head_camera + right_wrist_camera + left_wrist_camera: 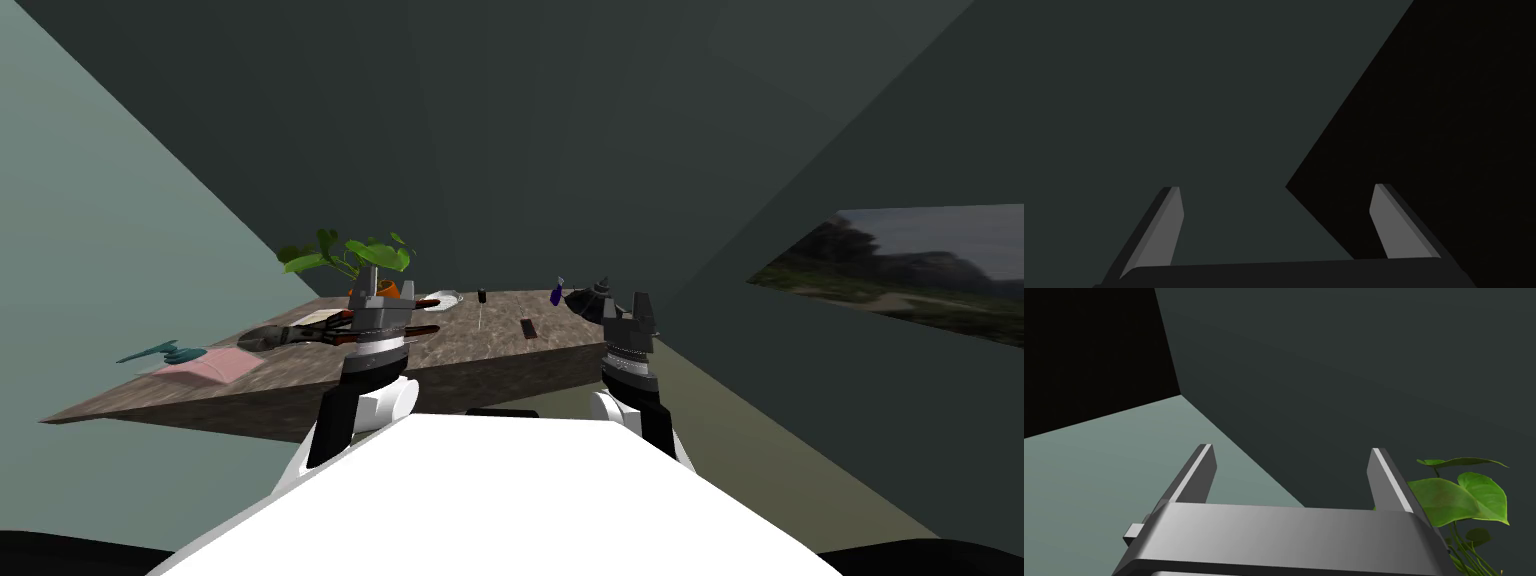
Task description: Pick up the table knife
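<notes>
Knife: table knife [481, 308] is lying flat mid-table [470, 345], beyond and between the grippers
Fingers: left gripper [378, 288] and right gripper [627, 300] are standing spread, holding nothing
Handling: probably light, stiff and slippery; I am judging the dark handle the best hold

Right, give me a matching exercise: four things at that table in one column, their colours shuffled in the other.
Things:
1. plant leaves
2. plant pot
3. flat cloth
4. table top

Colours:
A. pink
B. mottled brown
C. green
D. orange

Pairs: 1-C, 2-D, 3-A, 4-B.
</notes>
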### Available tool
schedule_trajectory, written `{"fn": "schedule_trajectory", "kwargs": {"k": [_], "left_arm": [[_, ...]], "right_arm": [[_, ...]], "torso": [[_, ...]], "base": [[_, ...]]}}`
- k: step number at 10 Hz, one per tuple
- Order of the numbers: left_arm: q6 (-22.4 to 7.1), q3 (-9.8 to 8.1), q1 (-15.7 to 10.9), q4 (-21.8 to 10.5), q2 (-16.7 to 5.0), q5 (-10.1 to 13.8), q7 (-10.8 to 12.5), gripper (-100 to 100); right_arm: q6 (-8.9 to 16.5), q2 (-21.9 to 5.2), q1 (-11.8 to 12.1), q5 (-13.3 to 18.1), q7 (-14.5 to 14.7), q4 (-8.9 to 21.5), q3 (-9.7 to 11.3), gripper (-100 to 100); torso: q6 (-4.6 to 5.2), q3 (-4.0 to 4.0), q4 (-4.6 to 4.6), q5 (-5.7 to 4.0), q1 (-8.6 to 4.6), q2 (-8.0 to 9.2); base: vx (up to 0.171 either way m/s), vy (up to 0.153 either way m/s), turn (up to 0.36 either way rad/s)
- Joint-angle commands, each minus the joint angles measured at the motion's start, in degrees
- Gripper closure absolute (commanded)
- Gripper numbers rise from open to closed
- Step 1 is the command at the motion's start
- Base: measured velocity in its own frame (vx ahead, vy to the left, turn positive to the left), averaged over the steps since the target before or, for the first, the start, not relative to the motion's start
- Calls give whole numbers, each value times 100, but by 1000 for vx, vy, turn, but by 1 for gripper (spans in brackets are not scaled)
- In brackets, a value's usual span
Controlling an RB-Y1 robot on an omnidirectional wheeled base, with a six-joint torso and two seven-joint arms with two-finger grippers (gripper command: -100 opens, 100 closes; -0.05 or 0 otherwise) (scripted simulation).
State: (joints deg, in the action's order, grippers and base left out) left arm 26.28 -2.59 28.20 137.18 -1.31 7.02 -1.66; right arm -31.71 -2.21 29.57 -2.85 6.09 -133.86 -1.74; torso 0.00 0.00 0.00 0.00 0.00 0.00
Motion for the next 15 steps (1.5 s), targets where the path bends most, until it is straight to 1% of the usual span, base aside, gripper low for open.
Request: {"fn": "schedule_trajectory", "kwargs": {"k": [1, 3, 5, 9, 10, 11, 13, 14, 15], "left_arm": [[-22, -1, -128, -67, -254, 24, 47, -100], [-60, 3, -305, -166, -513, 60, 115, -100], [-119, 19, -535, -303, -819, 111, 203, -100], [-330, 94, -1095, -686, -1498, 248, 412, -100], [-330, 94, -1095, -686, -1562, 248, 412, -100], [-408, 123, -1246, -807, -1772, 287, 464, -100], [-601, 199, -1543, -1083, -2124, 367, 563, -100], [-601, 199, -1543, -1083, -2222, 367, 563, -100], [-716, 248, -1683, -1237, -2437, 409, 607, -100]], "right_arm": [[0, 0, 0, 0, 0, 0, 0, 0], [0, 0, -1, 0, 0, 0, 0, 0], [0, 0, -1, 0, 0, 0, 0, 0], [0, 0, -2, 0, 0, 1, 0, 0], [0, 0, -2, 0, 0, 0, 1, 0], [0, 0, -1, 0, 0, 1, 0, 0], [0, 0, -1, 0, 0, 0, 0, 0], [0, 0, -2, 0, 0, 0, 1, 0], [0, 0, -1, 0, 0, 0, 0, 0]], "torso": [[0, 0, 0, 0, 0, 0], [0, 17, 6, 0, 0, 31], [0, 24, 9, 2, 9, 41], [1, 34, 14, 0, -1, 59], [1, 37, 14, -1, -5, 63], [0, 28, 12, -1, -4, 45], [1, 21, 8, -1, -6, 37], [1, 27, 11, -3, -13, 47], [0, 24, 10, -2, -9, 38]], "base": [[-56, -6, 19], [-102, 0, 16], [-122, 12, 12], [-159, -13, -5], [-101, -11, -10], [-68, -8, -24], [-123, -30, -64], [-97, -25, -22], [-72, -29, -64]]}}
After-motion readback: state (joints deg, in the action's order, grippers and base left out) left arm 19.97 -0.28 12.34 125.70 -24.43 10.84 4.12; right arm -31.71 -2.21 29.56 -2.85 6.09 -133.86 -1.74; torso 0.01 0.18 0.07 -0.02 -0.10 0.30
